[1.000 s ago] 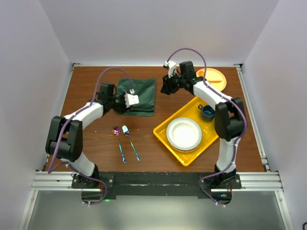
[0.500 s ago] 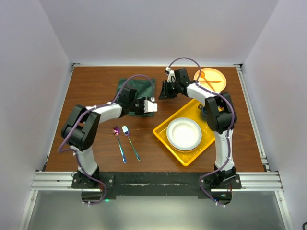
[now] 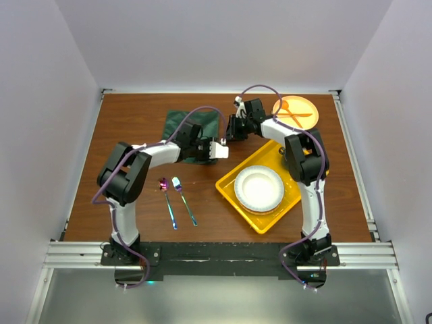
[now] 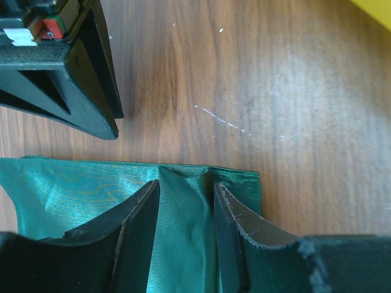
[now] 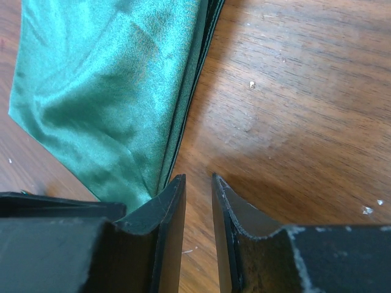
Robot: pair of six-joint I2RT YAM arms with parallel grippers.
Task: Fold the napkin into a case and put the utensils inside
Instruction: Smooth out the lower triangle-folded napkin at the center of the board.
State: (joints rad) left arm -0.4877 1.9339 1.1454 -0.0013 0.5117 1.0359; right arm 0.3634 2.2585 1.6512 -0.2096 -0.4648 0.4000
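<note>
We are closing on a pucker of the dark green cloth napkin (image 4: 73, 192) with our left pincer (image 4: 186, 189). Our right pincer (image 5: 198, 180), slightly parted and empty, has the cloth's folded edge just to its left.

No text, label, brand, number or sign can be read in any of the views. A small red patch (image 4: 54, 27) and a strip of white tape (image 4: 18, 38) are seen at the top left corner of the left wrist view, but no characters can be made out on them.
</note>
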